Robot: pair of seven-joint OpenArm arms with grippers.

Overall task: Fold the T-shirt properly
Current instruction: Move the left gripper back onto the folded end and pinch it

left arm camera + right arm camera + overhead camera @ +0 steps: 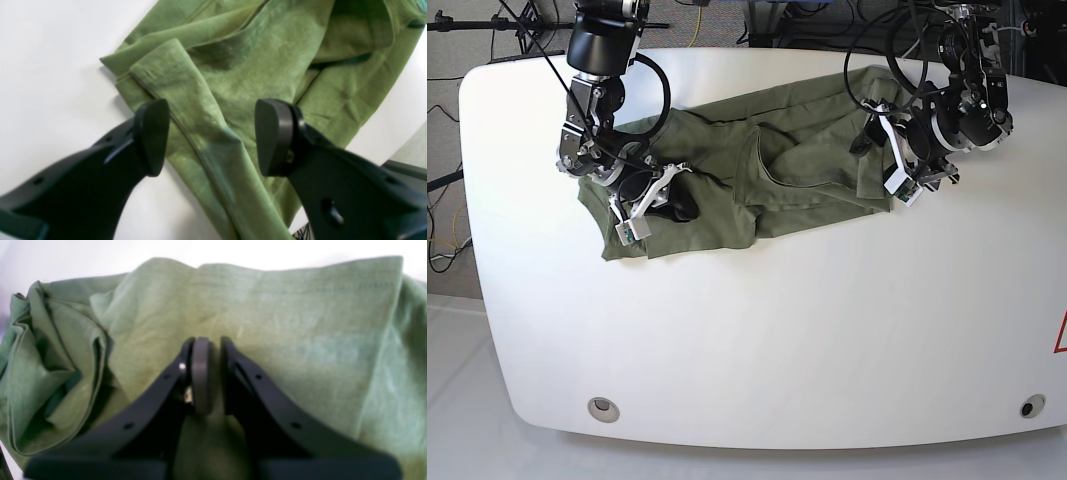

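On the base view's left, the right arm reaches down from the far edge, its right gripper [649, 197] nearly shut just above the T-shirt [727, 180], which lies crumpled across the white counter [777, 330]. Further right, the left gripper [897, 160] hovers spread wide over the shirt's edge, wrist bent inward.

A big white table [757, 330] with rounded corners fills the base view, bright under even light that throws only soft shadows. Two small round fittings sit near its front edge, one at the left [603, 407], one at the right [1028, 407]. At the right edge, a sliver of red marking [1061, 332]. Beyond the far edge, tangled cables [717, 18] and dark stands; pale grey floor [452, 390] shows at the left.
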